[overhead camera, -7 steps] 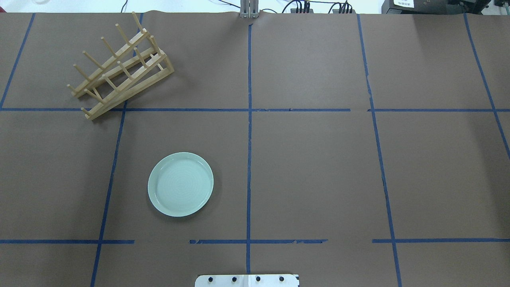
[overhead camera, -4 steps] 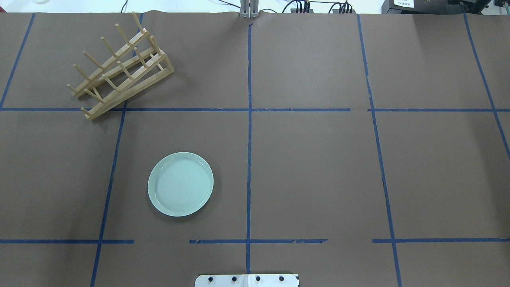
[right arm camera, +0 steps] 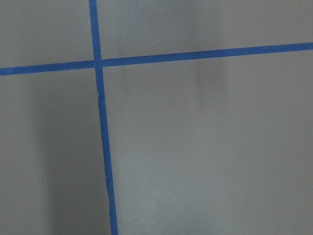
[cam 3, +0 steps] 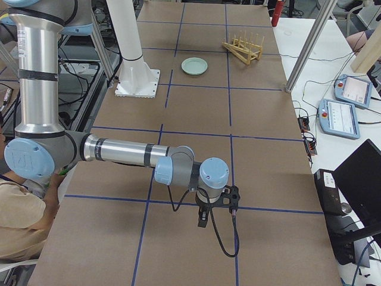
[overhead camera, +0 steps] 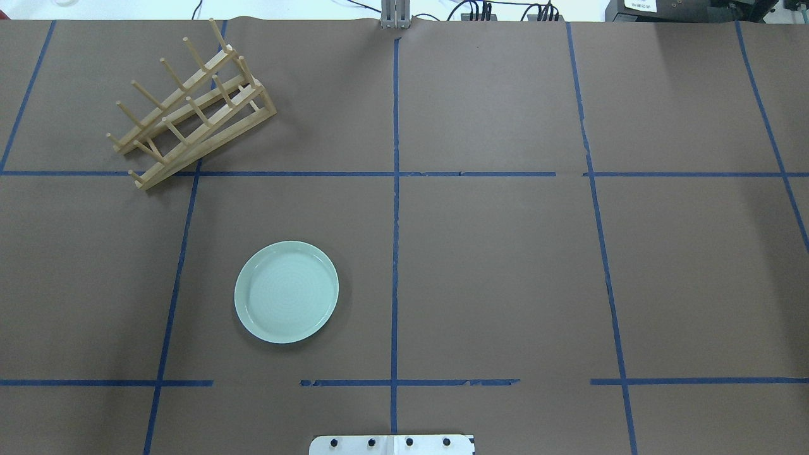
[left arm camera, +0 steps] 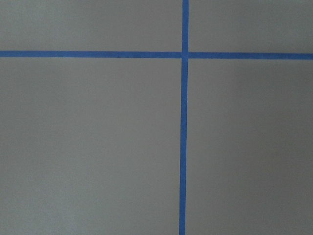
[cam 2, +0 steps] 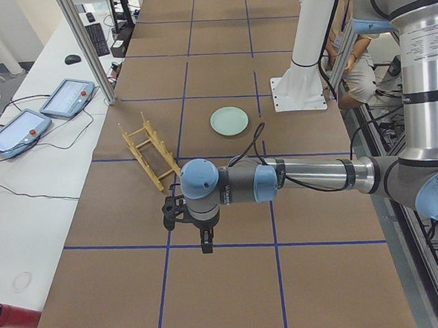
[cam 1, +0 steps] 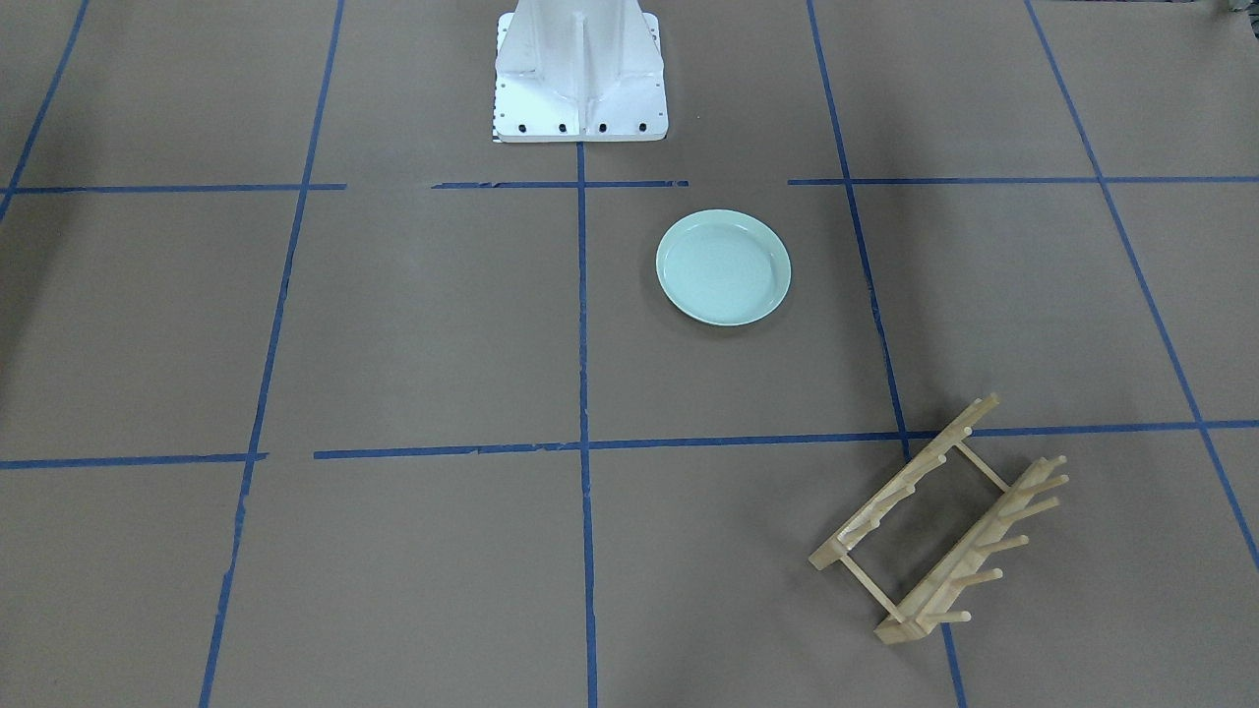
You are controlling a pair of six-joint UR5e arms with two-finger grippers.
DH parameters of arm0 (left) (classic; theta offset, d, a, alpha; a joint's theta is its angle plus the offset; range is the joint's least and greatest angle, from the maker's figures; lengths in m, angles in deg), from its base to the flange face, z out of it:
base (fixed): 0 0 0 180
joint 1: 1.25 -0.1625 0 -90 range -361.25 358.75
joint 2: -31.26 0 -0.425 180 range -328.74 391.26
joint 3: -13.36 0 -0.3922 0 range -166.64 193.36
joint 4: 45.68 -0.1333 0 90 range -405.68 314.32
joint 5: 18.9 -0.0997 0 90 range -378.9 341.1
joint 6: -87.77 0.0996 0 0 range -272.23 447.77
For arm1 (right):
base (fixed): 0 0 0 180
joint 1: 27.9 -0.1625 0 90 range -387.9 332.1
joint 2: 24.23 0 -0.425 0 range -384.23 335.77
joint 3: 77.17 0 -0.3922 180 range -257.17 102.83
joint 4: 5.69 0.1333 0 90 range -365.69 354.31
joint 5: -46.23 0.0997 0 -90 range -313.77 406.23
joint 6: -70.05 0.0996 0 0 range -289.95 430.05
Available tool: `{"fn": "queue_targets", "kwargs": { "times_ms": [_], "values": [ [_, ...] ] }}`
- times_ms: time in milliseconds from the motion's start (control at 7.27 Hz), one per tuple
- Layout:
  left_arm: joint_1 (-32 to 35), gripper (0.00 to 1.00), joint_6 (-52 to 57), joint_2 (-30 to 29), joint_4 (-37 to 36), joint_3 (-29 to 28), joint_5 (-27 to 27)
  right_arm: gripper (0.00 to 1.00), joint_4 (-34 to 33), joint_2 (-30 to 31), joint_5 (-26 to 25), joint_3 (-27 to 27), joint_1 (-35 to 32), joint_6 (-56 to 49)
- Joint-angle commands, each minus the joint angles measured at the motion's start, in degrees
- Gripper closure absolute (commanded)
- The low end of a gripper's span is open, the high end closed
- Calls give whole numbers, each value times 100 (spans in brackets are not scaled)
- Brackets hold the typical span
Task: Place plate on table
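mint-green plate (overhead camera: 286, 292) lying flat, right side up, on table (overhead camera: 505, 265), inside grid square just left of centre blue tape line (overhead camera: 395, 253). in overhead view, wooden peg dish rack (overhead camera: 193, 114) sitting at 11 o'clock of plate, well apart; white robot base (overhead camera: 392, 444) showing at 5 o'clock. left hand (cam 2: 206, 246) hanging fingers-down over table, well apart from plate; released or clenched, cannot tell. right hand (cam 3: 202, 220) hanging likewise over opposite table end; state likewise not showing. wrist cameras showing only paper and tape crossings.
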Motion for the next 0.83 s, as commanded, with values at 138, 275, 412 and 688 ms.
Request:
{"fn": "queue_targets", "kwargs": {
  "times_ms": [138, 275, 412, 688],
  "values": [
    [135, 0, 4, -82, -14, -26, 20, 0, 0, -6, 0, 0, 0, 0],
    [135, 0, 4, -126, 3, -26, 20, 0, 0, 2, 0, 0, 0, 0],
    [135, 0, 4, -230, -5, -86, 20, 0, 0, -6, 0, 0, 0, 0],
    [126, 0, 4, -240, 3, -87, -6, 0, 0, 2, 0, 0, 0, 0]
  ]
}}
